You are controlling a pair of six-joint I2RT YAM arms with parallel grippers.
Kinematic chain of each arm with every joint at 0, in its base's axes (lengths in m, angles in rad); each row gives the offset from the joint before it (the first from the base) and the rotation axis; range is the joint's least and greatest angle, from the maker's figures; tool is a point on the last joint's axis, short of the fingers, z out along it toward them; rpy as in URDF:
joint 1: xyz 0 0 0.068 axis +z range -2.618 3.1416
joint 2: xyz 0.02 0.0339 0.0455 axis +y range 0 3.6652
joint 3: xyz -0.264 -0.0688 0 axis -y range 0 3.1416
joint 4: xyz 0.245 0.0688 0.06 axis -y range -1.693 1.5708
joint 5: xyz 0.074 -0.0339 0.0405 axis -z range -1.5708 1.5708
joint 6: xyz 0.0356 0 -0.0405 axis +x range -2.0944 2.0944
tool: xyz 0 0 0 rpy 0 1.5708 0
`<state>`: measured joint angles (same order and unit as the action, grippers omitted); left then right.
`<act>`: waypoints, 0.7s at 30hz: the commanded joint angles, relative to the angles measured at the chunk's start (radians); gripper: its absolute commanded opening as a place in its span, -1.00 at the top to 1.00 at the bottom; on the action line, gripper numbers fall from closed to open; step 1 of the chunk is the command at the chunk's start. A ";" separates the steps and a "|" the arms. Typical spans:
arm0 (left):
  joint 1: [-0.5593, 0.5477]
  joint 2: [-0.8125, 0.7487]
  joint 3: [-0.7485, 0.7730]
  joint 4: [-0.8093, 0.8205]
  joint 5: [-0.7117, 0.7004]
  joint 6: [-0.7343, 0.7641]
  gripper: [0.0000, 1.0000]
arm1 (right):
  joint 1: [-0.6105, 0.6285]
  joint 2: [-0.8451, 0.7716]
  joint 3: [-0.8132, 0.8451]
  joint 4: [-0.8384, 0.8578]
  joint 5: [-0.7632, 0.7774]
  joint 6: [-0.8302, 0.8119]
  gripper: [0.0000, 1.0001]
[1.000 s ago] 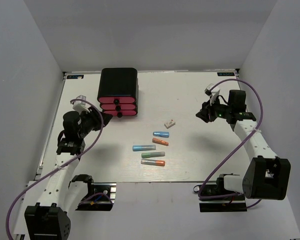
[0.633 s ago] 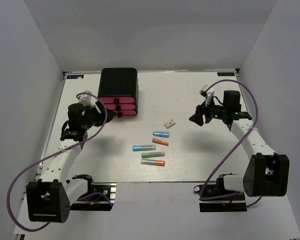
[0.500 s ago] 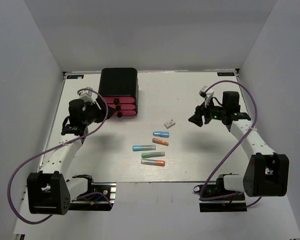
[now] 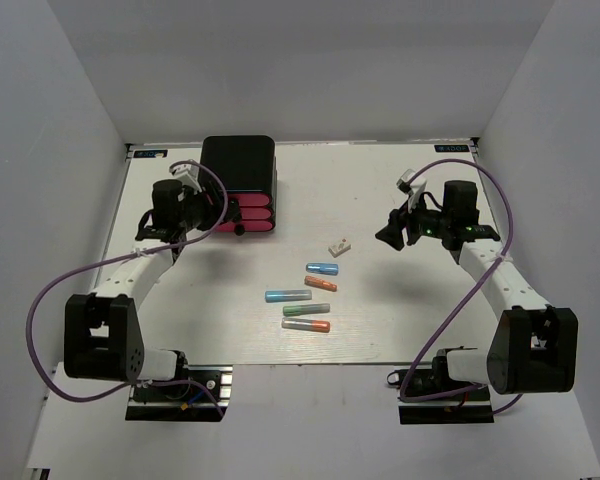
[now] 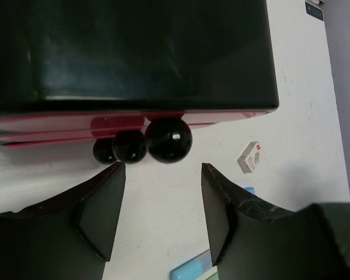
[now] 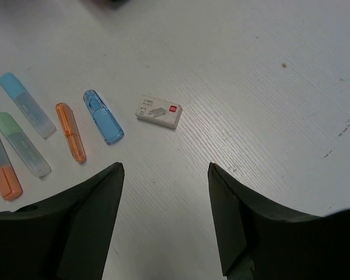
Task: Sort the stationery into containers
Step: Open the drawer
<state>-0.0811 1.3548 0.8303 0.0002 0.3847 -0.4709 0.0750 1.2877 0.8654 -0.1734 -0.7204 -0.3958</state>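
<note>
Pink drawers of black box shut. Left gripper had swung in from left to face knobs, fingers spread, empty. Right gripper spread, hovering near eraser. Five markers lay loose on table. Drawer opening looked next.

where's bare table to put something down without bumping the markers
Bare table lies beyond the eraser, between the drawer box and the right gripper. Crowded around the sticks mid-table and where the left gripper faces the knobs.
</note>
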 commanded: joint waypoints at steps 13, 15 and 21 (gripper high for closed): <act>-0.042 0.092 0.107 0.015 -0.141 0.055 -0.03 | 0.035 0.015 0.017 0.040 0.013 -0.015 -0.31; -0.042 0.101 0.107 0.015 -0.141 0.055 0.28 | 0.042 0.021 0.018 0.040 0.018 -0.026 -0.34; -0.051 0.028 0.041 0.024 -0.106 0.055 0.60 | 0.072 0.042 0.029 0.034 0.007 -0.118 -0.34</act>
<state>-0.1276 1.4433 0.9051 0.0292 0.2890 -0.4366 0.1307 1.3182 0.8658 -0.1562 -0.7033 -0.4454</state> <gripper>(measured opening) 0.448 0.668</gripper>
